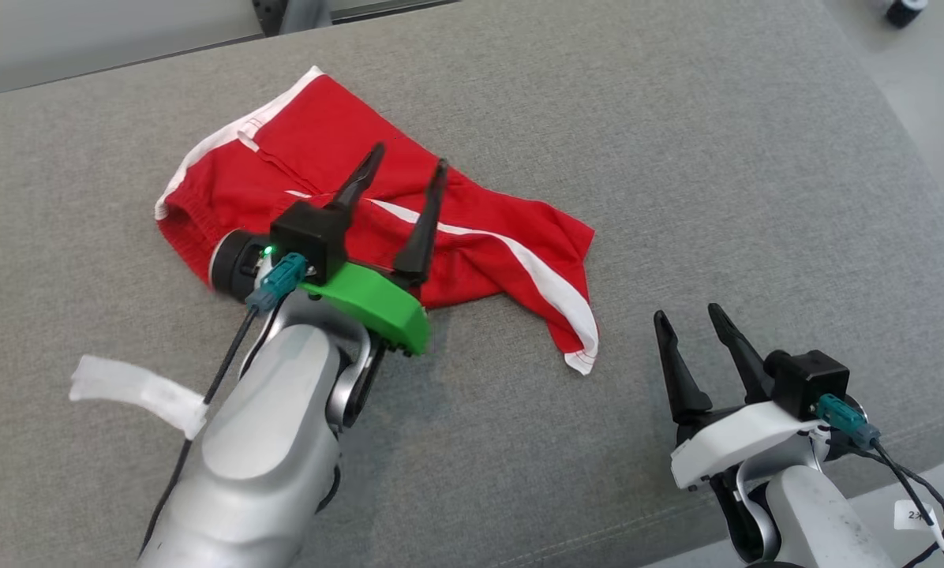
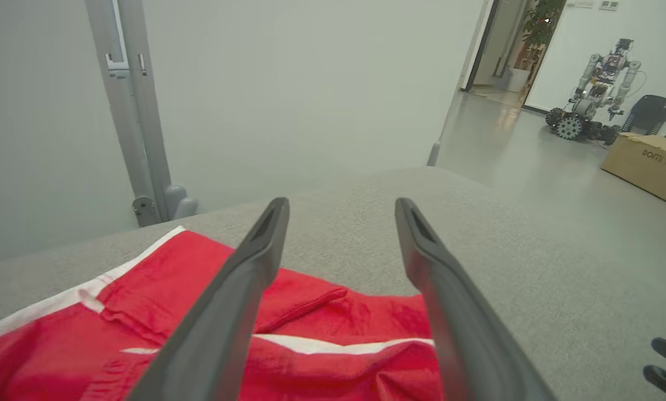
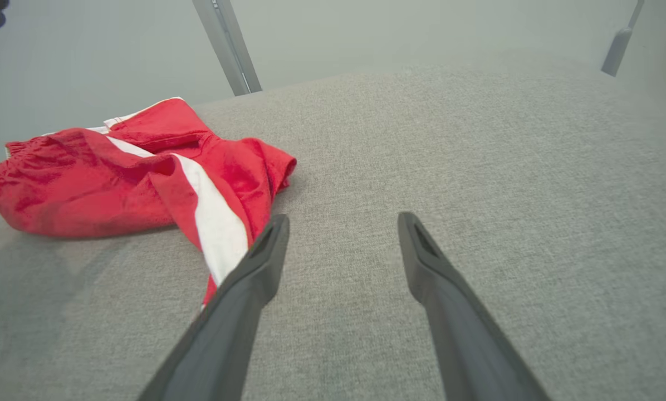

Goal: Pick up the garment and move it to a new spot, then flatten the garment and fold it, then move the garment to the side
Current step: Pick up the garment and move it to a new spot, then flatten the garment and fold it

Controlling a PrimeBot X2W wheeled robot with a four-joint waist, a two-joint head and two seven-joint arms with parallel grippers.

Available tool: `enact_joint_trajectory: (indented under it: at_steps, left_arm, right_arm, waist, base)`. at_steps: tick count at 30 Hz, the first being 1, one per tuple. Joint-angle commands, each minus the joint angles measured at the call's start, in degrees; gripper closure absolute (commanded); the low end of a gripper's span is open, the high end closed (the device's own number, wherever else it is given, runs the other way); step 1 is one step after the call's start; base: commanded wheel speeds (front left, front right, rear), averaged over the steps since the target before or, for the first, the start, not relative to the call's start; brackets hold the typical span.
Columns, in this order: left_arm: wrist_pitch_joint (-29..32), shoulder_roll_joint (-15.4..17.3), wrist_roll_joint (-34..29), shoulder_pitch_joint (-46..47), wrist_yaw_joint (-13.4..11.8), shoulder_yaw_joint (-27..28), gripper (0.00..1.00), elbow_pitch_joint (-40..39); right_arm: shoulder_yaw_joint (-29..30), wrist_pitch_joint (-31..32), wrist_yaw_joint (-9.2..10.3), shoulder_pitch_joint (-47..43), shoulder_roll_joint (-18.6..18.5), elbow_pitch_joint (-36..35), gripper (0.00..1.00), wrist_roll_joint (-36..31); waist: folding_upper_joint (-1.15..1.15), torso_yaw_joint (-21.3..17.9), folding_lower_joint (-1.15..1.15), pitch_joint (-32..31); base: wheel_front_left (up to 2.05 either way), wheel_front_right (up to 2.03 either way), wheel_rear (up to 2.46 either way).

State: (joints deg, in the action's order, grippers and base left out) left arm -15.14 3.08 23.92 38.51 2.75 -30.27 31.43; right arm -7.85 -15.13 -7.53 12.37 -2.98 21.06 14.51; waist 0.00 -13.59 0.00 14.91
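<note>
Garment: red shorts (image 1: 488,237) with white side stripes (image 1: 551,276) lay crumpled on the grey upholstered surface (image 1: 756,158), left of centre in the head view. One leg trailed toward the robot's right.
Left gripper: the left gripper (image 1: 409,156) hung over the middle of the garment with its fingers spread wide and nothing between them. The tips were clear of the cloth.
Right gripper: the right gripper (image 1: 687,312) sat over bare surface, fingers spread and empty, near the trailing leg hem (image 1: 582,359) but apart from it.
Weight: judged light; one arm should lift it easily.
Stiffness: soft and limp. It would likely sag from any single pinch and keep no shape.
Grip: matte woven cloth, not slippery. The textured surface beneath would probably drag on it when pulled.
Fragility: none apparent; a firm pinch seemed safe.
Hold points: the gathered waistband (image 1: 176,225) at the far left looked thicker and should give a surer bite. The white-trimmed leg hem was the other clean edge.
Flattening: one gripper at each end, pulled apart, seemed the best way to spread it.
Risk: a pinch in the bunched middle could catch several layers and lift a wad.
</note>
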Motion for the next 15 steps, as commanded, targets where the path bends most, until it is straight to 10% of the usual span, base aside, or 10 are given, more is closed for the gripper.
enact_joint_trajectory:
  at_steps: [1,15]
  left_arm:
    - [-0.01,0.91,-1.29,-1.95,-0.51,1.84,0.00,-0.48]
    - [0.00,0.89,-5.72,-15.29,1.31,19.36,0.00,-1.23]
  right_arm:
    - [-0.05,-0.03,0.08,0.27,-0.08,-0.24,0.00,0.14]
    - [-0.49,-0.03,0.08,-0.42,-0.04,-0.57,0.00,-0.38]
  waist:
    - [0.00,2.21,0.00,-0.95]
    - [0.00,4.62,0.00,-2.09]
  base:
    - [0.00,0.00,0.00]
    - [0.00,0.00,0.00]
